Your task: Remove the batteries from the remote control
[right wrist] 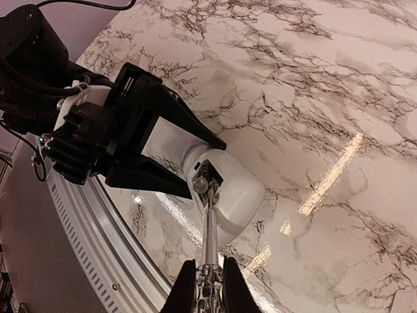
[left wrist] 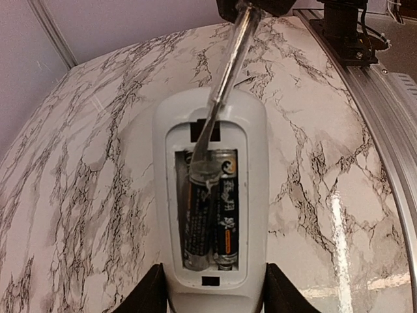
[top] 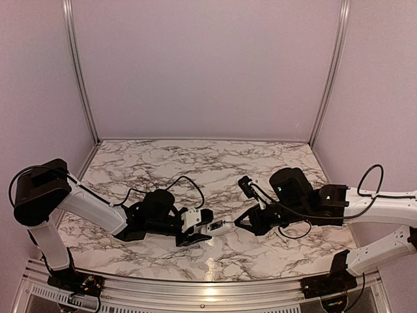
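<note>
Thin stick (left wrist: 228, 72) probing the remote control (left wrist: 254, 130)
The left hand (left wrist: 214, 297) clamps the remote control's sides over the bench (left wrist: 98, 163), one battery (left wrist: 212, 215) seated in its open bay, the other tilted up. The right hand (right wrist: 210, 287) pinches the stick, its tip touching the batteries.

Table (left wrist: 78, 163) is marble-pattern, smooth and glossy, with glare streaks; the rail (left wrist: 384, 130) at its edge is bare ribbed metal. Remote control (left wrist: 254, 195) is smooth white plastic with a slight sheen; batteries (left wrist: 212, 208) have a glossy dark wrap and metal-looking ends. Stick (left wrist: 228, 72) is shiny grey, metal or clear plastic, can't tell; left claw (left wrist: 215, 298) is matt black plastic.
</note>
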Motion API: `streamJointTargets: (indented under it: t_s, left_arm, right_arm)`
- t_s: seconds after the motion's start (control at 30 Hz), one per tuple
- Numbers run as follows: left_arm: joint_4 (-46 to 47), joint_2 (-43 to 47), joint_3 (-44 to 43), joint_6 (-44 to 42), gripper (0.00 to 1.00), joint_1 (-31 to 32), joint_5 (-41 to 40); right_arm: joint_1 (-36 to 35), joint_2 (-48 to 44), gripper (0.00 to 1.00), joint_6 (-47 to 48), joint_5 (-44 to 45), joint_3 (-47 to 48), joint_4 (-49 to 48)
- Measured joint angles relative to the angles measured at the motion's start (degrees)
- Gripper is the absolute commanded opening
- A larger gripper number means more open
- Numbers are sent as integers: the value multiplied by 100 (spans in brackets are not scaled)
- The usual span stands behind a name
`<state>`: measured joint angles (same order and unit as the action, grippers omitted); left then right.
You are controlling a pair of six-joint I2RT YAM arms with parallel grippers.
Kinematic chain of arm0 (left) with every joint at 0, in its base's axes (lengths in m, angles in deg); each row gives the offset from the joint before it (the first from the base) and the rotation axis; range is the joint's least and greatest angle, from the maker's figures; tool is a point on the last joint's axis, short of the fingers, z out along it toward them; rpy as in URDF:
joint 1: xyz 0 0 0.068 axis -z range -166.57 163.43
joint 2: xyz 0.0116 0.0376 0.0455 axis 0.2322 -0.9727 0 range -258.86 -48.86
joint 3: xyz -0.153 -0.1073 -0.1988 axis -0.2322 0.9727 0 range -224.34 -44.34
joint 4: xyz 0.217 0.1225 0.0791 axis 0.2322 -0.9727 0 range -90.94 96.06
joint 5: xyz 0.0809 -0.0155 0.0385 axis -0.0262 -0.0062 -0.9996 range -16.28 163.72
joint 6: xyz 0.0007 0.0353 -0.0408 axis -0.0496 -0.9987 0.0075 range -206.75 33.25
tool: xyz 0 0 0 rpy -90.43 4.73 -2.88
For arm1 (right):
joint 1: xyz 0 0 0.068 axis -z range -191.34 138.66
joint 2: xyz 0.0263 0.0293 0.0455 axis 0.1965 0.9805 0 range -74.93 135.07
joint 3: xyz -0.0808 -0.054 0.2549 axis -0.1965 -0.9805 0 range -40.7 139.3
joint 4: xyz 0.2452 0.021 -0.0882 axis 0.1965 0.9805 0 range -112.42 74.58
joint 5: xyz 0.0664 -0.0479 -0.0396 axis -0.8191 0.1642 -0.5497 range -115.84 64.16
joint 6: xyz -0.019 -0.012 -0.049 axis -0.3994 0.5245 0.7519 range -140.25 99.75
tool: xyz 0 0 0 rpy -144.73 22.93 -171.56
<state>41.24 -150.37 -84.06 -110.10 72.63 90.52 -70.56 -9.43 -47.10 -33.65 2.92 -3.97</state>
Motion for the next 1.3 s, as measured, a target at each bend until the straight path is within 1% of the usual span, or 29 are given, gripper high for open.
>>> streamJointTargets:
  t_s: [0.23,0.43,0.77,0.9,1.1,1.3]
  left_arm:
    - [96,-90,-52,0,0,7,-31]
    - [310,-90,-52,31,0,-26,118]
    - [400,-114,-61,140,0,-153,149]
    - [400,-120,-61,153,0,-179,127]
    - [400,-122,-61,155,0,-181,129]
    - [400,-122,-61,164,0,-184,129]
  right_arm:
    - [0,-57,0,-15,63,7,50]
    - [0,-247,0,-11,42,15,116]
    - [-35,-459,0,87,-22,693,741]
    - [-35,-562,0,120,-4,839,817]
    - [-37,-415,0,146,39,817,839]
    - [-39,-118,0,188,81,649,599]
